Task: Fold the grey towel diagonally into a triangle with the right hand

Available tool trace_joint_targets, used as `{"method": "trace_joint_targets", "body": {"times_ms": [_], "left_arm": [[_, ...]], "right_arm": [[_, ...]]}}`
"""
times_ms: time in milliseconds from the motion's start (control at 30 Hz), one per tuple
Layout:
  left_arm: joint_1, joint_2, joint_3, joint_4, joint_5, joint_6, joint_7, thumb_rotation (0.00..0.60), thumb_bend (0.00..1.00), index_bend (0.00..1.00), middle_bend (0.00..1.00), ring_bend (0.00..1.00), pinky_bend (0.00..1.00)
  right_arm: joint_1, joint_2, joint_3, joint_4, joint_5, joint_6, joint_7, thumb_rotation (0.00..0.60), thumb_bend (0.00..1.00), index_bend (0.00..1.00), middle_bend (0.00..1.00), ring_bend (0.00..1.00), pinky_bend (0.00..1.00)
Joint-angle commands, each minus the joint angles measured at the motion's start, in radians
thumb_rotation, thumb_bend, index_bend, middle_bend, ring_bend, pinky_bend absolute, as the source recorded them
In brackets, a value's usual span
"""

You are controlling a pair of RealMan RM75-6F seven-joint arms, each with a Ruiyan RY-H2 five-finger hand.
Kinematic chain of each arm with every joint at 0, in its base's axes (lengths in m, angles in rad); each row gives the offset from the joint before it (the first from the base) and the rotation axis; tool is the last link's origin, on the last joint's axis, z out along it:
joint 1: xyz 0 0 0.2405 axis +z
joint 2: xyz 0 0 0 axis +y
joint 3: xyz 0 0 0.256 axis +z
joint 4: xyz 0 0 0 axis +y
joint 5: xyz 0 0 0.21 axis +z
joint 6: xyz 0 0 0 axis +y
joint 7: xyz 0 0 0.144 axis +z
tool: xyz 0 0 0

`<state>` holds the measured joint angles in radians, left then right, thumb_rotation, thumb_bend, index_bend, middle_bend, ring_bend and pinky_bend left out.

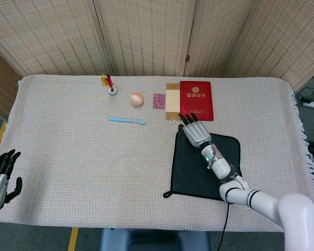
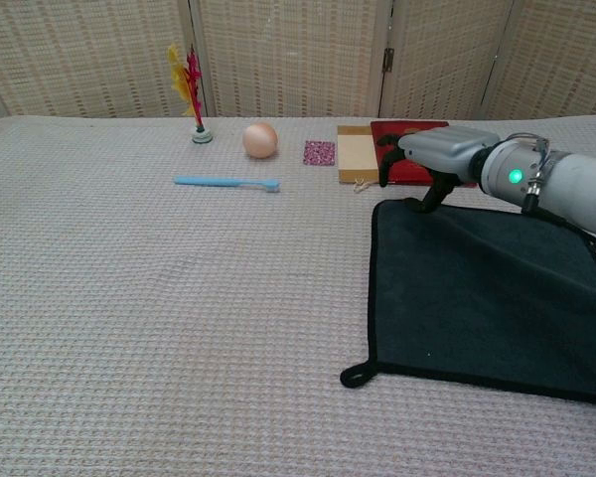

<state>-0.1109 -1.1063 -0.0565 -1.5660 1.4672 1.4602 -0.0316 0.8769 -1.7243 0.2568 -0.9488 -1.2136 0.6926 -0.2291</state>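
Observation:
The dark grey towel (image 1: 196, 170) (image 2: 477, 298) lies flat on the table at the right, with a small hanging loop (image 2: 354, 376) at its near left corner. My right hand (image 1: 194, 132) (image 2: 432, 154) hovers over the towel's far left corner, palm down, fingers apart and curled a little, holding nothing. In the chest view its thumb reaches down to the towel's far edge; whether it touches is unclear. My left hand (image 1: 0, 175) hovers open at the table's near left edge, seen only in the head view.
Just beyond the towel lie a red booklet (image 1: 197, 100) and a tan card (image 1: 172, 101). Further left are a pink patterned square (image 1: 159, 101), an egg-like ball (image 1: 137, 99), a blue toothbrush (image 1: 126, 120) and a feathered shuttlecock (image 1: 110, 85). A woven cloth (image 1: 83, 167) covers the table.

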Motion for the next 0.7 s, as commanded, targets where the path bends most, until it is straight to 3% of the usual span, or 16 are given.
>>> {"method": "trace_joint_targets", "body": {"times_ms": [33,367,700], "left_arm": [[-0.002,0.0,-0.002,0.003,-0.004,-0.004,-0.002,0.6,0.66,0.0,0.06,0.0,0.0],[-0.005,0.002,-0.01,0.009,-0.024,-0.016,-0.01,0.6,0.66,0.0,0.06,0.0,0.0],[-0.007,0.004,-0.016,0.016,-0.038,-0.025,-0.02,0.6,0.66,0.0,0.06,0.0,0.0]], "right_arm": [[0.05,-0.057,-0.001,0.088,-0.001,-0.042,0.017,0.6,0.52,0.33,0.0,0.0,0.0],[0.13,-0.153,-0.006,0.285,-0.006,-0.125,0.079,0.6,0.51,0.33,0.0,0.0,0.0],[0.164,-0.217,-0.023,0.417,-0.026,-0.166,0.137,0.6,0.52,0.33,0.0,0.0,0.0]]}}
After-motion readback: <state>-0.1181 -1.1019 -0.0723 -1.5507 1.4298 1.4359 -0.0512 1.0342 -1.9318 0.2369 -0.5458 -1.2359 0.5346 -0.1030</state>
